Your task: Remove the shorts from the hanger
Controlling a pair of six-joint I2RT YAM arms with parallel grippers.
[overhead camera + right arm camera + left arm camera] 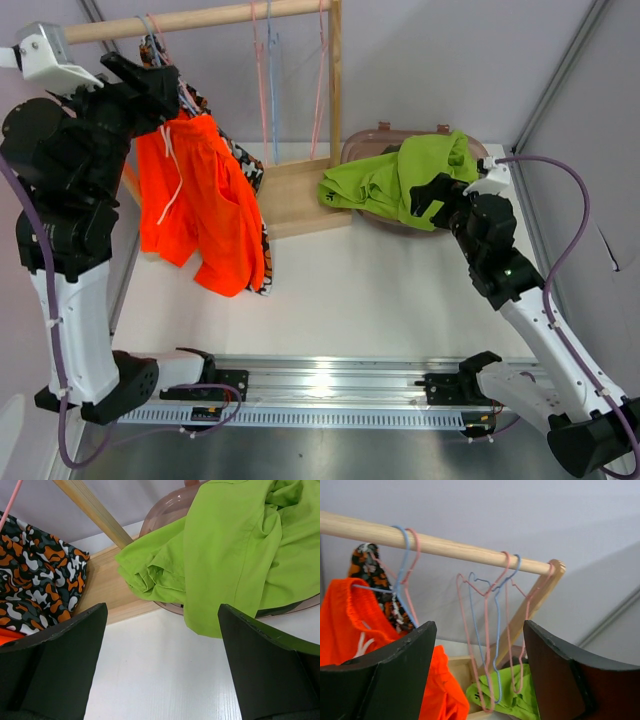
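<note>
Left gripper [480, 625] spread wide and empty, beside orange shorts [190, 200] hanging at ten o'clock: soft, light, floppy cloth (best pinched at the waistband, I'd judge). Right gripper [162, 607] likewise spread beside green shorts [400, 170], two o'clock.

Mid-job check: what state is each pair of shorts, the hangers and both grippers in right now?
Orange shorts: hung on the rail.
Camo shorts: hung behind the orange pair.
Green shorts: off the rail, draped over the tub.
Spare hangers: empty, on the rail.
Left gripper: open, holding nothing.
Right gripper: open, holding nothing.
</note>
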